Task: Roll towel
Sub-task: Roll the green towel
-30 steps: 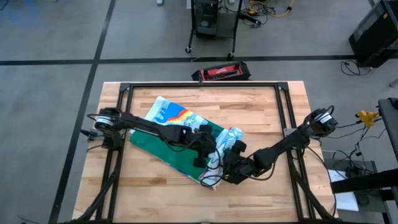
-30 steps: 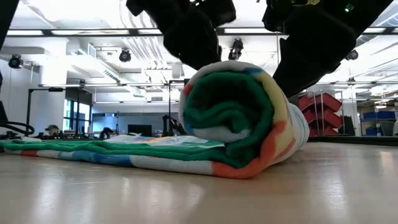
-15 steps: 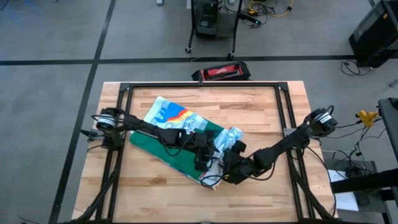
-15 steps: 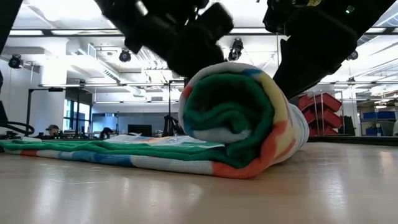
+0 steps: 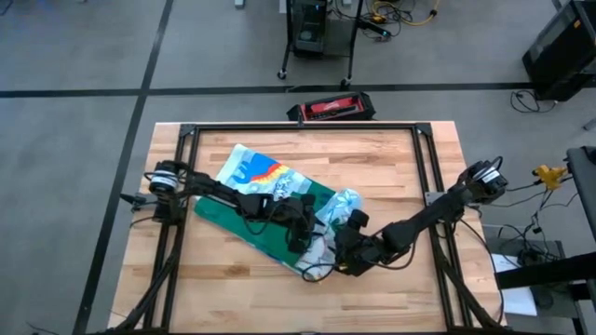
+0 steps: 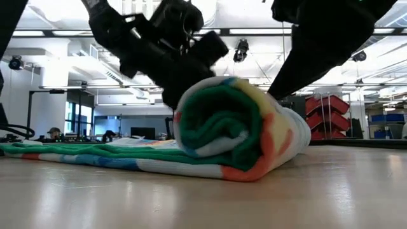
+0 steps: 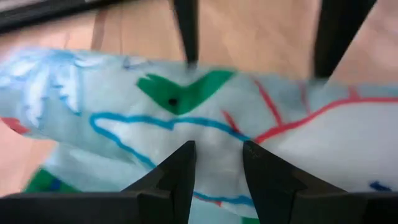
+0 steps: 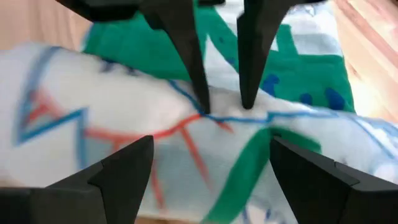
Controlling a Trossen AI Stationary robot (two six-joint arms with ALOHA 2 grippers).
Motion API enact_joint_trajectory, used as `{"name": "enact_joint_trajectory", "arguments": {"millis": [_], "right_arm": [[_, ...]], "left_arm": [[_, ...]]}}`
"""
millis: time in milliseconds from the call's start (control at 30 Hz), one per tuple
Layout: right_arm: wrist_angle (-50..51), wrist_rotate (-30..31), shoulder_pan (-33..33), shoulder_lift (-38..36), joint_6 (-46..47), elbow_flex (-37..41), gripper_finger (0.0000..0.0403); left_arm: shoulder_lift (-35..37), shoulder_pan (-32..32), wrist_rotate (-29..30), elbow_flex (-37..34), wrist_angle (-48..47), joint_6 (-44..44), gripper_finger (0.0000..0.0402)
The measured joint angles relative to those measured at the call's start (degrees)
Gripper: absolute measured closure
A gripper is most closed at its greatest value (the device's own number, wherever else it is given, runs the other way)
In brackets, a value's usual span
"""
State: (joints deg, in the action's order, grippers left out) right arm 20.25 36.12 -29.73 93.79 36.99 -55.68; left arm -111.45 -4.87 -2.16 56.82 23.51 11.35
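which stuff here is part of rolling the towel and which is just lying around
Part of the job:
- towel, partly rolled, the roll at the end near the grippers
- left gripper, on the roll
- right gripper, fingers spread wide, beside the roll

Just lying about:
- red and black case on the floor past the table's far edge
- wheeled stand on the floor beyond it

Towel (image 5: 265, 200): outer face pale blue-white, printed with outline figures in red, blue and green; an orange and blue patch shows on the flat part. Back face and border solid green. The rolled end, seen in the low view, shows a green spiral core with white, yellow and orange outer layers. Table (image 5: 391, 158): light natural wood with a black frame. Left tool (image 7: 216, 163) and right tool (image 8: 208, 158): black fingers.
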Motion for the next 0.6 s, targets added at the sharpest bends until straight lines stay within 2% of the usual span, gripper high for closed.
{"name": "enact_joint_trajectory", "arguments": {"millis": [167,400,600], "right_arm": [[1.61,-0.46,-2.05,-0.47,0.28,0.0,0.01],[6.03,-2.6,-6.1,-0.32,9.24,2.32,0.0088],[3.59,-5.08,-4.91,0.61,11.89,5.37,0.0084]], "left_arm": [[-2.72,0.58,-0.01,0.13,2.86,1.48,0.0283],[-2.29,0.71,0.01,0.13,1.74,3.06,0.0282],[-1.37,0.82,0.07,0.07,0.67,4.47,0.0282]]}}
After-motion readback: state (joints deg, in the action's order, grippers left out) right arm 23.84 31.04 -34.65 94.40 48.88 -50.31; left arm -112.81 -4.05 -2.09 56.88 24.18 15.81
